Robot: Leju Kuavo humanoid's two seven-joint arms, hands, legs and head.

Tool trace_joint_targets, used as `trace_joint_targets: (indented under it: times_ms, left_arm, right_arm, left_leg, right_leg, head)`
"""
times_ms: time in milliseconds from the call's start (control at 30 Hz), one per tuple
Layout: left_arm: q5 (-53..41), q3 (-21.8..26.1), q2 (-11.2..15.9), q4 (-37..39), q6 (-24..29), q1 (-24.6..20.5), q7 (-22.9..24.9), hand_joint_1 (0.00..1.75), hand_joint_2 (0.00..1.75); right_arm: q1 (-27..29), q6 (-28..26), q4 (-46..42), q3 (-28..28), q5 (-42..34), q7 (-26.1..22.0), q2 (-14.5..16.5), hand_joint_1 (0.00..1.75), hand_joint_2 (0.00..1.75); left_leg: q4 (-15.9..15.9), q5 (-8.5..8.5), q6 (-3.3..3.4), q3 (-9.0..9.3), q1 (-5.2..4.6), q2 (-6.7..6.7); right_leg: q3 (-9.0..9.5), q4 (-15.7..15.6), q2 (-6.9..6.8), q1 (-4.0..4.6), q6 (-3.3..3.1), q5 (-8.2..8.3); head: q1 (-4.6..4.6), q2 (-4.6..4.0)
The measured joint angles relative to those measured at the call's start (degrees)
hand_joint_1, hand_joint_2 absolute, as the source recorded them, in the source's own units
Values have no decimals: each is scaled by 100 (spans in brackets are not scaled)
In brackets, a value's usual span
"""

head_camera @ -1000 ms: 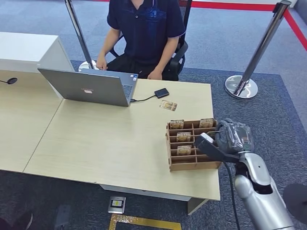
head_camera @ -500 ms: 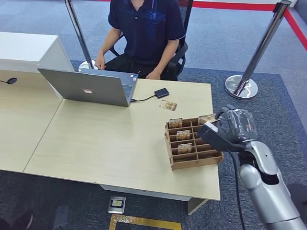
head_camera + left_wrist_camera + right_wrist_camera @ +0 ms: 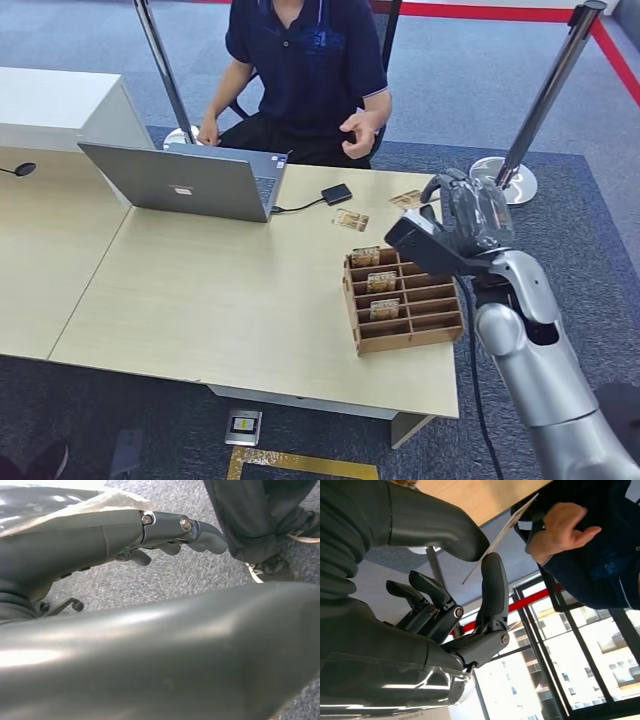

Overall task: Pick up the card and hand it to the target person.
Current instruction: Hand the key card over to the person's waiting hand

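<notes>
R hand (image 3: 464, 215) raised above table's far right corner, card (image 3: 405, 199) pinched betw thumb and a finger (image 3: 494, 587), other fingers loosely curled; card held edge-out toward person (image 3: 309, 60) seated behind table (image 3: 226, 290). Person's hand (image 3: 361, 132) lifted, palm open, near card but apart. Cardboard organizer (image 3: 400, 302) on table below R hand, more cards in its left slots. One loose card (image 3: 352, 220) lying by laptop (image 3: 185, 180). L hand (image 3: 177, 535) hanging over carpet, empty, fingers loosely curled.
</notes>
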Motion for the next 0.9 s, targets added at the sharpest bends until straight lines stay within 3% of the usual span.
trace_joint_targets:
  times_ms: [333,567,700,867,900]
  left_arm:
    - [-287,-3,0,0,2,-43,70,0,0]
    - [-385,-8,0,0,-14,-56,121,0,0]
    - [-394,-8,0,0,-16,-59,170,0,0]
    - [-402,-8,0,0,-17,-62,208,0,0]
    - [-402,-8,0,0,-17,-63,209,0,0]
  right_arm:
    - [-1251,-305,1691,94,328,736,1180,175,175]
    - [-1667,-354,2638,93,506,911,1501,168,175]
    - [-1686,-384,2902,92,534,938,1533,51,175]
    - [-1692,-433,3108,92,589,948,1557,51,175]
    - [-1695,-440,3137,92,593,949,1558,38,175]
  left_leg:
    - [0,4,-3,0,0,-1]
    - [1,4,-2,-2,0,-2]
    - [1,4,-2,-4,0,-3]
    - [1,3,-3,-8,0,-3]
    - [1,4,-3,-9,0,-3]
  right_leg:
    - [-3,5,0,0,-1,1]
    - [-2,0,0,0,0,1]
    - [-4,-1,0,0,0,1]
    - [-10,-1,0,0,0,1]
    - [-10,-1,0,0,0,1]
  head:
    - [0,0]
    - [1,0]
    - [0,0]
    - [-1,0]
    - [-1,0]
